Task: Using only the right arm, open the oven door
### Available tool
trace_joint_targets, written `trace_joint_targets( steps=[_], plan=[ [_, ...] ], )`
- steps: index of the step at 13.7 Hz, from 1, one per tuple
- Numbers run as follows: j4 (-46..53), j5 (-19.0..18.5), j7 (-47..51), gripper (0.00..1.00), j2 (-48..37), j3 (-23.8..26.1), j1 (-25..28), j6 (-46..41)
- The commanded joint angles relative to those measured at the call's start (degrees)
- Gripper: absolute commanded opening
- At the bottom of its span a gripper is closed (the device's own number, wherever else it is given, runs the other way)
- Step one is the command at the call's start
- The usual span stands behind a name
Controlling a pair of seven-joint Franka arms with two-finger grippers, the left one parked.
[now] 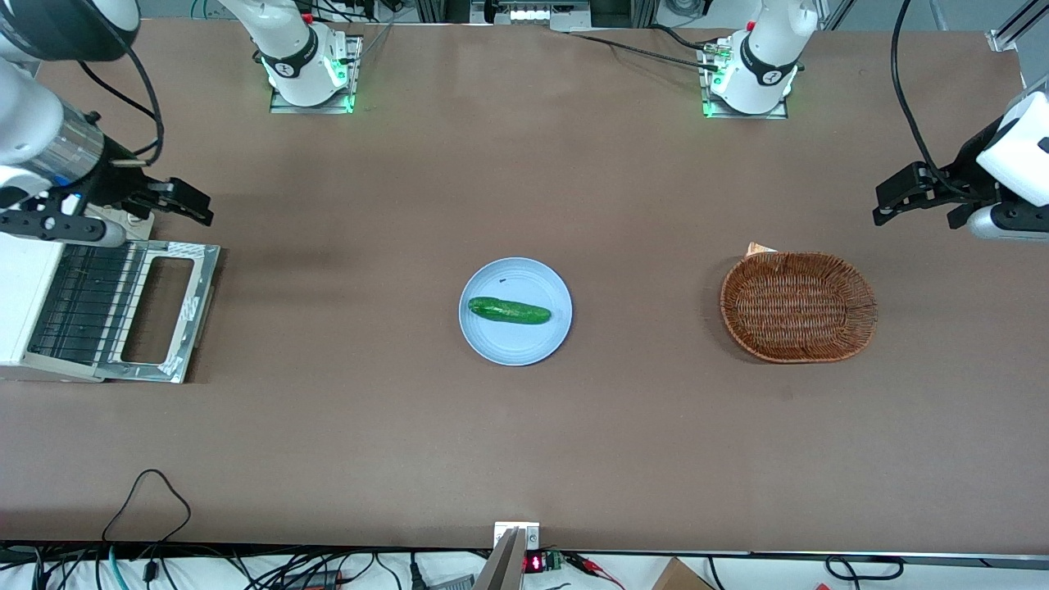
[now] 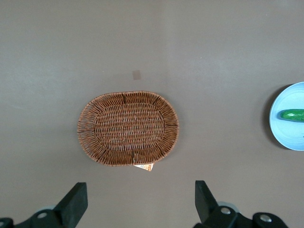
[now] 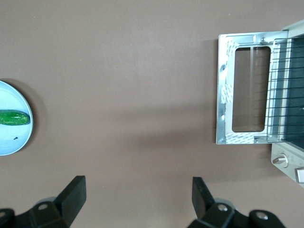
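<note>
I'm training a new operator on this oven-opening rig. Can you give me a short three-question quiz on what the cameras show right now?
1. True or false: the oven door lies folded down flat.
2. What lies on the blue plate?
3. The right arm's gripper is: A) clamped on the door handle, B) open above the table, farther from the front camera than the door.

Key: 1 true; 2 a cucumber; 3 B.

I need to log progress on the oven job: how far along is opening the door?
It looks done: the oven door lies folded flat on the table, with the wire rack exposed inside. Nothing is in hand: the gripper hangs above the table, farther from the front camera than the door, its fingers open and empty. Little appears left beyond parking the right arm.
</note>
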Motion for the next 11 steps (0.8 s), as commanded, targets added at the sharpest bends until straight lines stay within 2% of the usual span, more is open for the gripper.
trace_joint_targets(
  steps=[1, 11],
  plan=[
    [1.19, 0.83, -1.29, 0.99, 0.16, 0.3, -0.72, -1.18],
    [2.5, -0.22, -1.55, 0.99, 0.68, 0.48, -0.89, -1.0]
  ],
)
